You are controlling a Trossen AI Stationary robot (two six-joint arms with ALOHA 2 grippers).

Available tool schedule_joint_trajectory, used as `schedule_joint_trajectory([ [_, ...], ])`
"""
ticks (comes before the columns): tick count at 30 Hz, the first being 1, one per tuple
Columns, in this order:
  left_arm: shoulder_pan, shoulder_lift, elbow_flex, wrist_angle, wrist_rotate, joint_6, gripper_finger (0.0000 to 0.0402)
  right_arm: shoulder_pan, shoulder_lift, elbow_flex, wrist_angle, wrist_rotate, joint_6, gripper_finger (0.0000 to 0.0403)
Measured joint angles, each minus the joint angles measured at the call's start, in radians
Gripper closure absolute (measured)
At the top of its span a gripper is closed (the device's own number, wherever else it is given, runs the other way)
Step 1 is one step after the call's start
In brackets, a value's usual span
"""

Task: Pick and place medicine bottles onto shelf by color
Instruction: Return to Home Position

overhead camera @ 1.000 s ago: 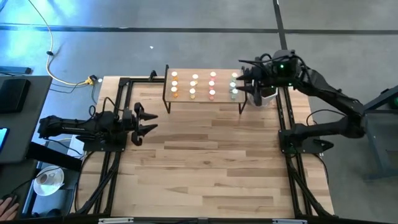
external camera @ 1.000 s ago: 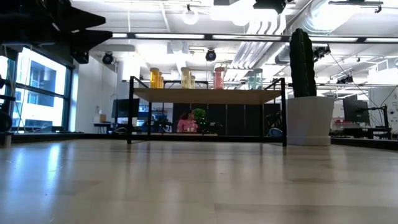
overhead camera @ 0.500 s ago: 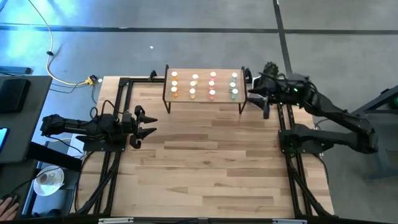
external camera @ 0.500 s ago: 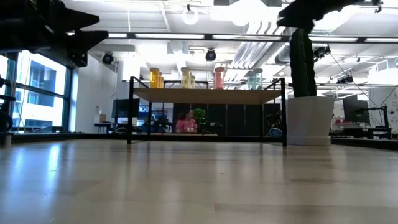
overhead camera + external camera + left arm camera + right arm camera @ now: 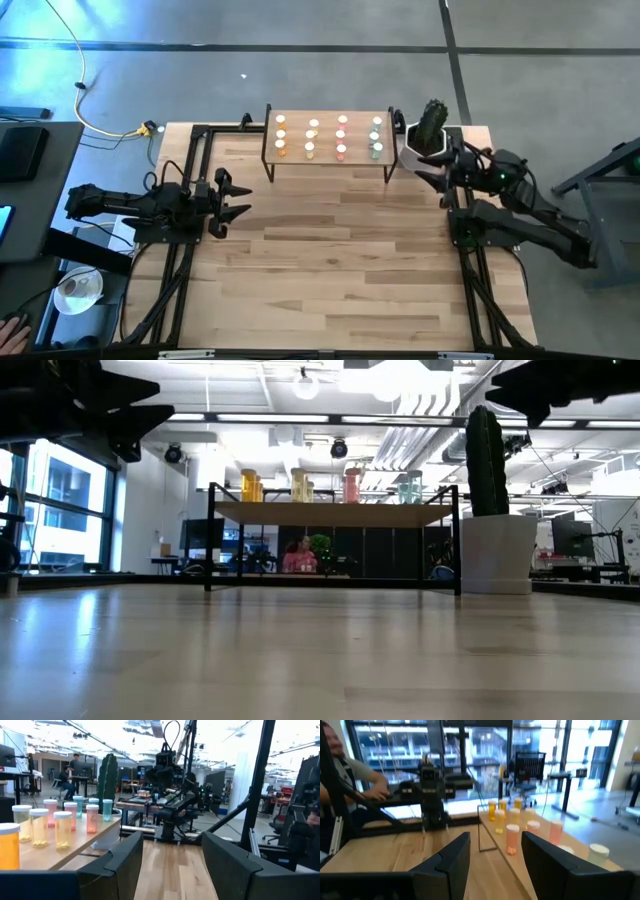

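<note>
A: How did the right gripper (image 5: 436, 178) stand?

B: Its two fingers (image 5: 451, 857) were spread wide with nothing between them. It hung off the end of the shelf (image 5: 297, 140) on the right arm's side, a little toward the shelf's front, and was not touching it.

A: What was nearest to it?

B: The white pot (image 5: 413, 141) with the cactus (image 5: 432, 118). The pot stood just beside that same end of the shelf, and the gripper was close in front of it.

A: And the left gripper (image 5: 231, 196)?

B: It was also parted wide and empty, as the left wrist view showed past its fingers (image 5: 122, 862). It waited high over the table (image 5: 330, 270), well away from the shelf's other end and forward of it.

A: Where were the medicine bottles (image 5: 313, 135)?

B: All on the shelf top, upright with their white caps up. From above they made four columns of three across the board. Orange was at the end on the left arm's side, then yellow, then pink, then green at the end by the cactus.

A: Did the low view agree?

B: Yes. The bottles (image 5: 300, 484) stood along the light board (image 5: 330, 514) on its black legs in that colour order. The pot (image 5: 497, 552) stood at the green end.
</note>
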Motion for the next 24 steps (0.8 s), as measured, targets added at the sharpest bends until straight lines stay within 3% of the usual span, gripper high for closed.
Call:
schedule_joint_trajectory([
  [7,0.000,0.000,0.000,0.001,-0.001,0.000,0.0206,0.000,-0.074,-0.131,0.124,-0.001,0.043,0.0233],
  [17,0.000,0.000,0.000,0.002,-0.001,0.000,0.0206,0.000,-0.076,-0.280,0.258,-0.002,0.053,0.0233],
  [24,0.000,0.000,0.000,0.002,-0.001,0.000,0.0206,0.012,-0.076,-0.416,0.392,-0.002,0.154,0.0233],
])
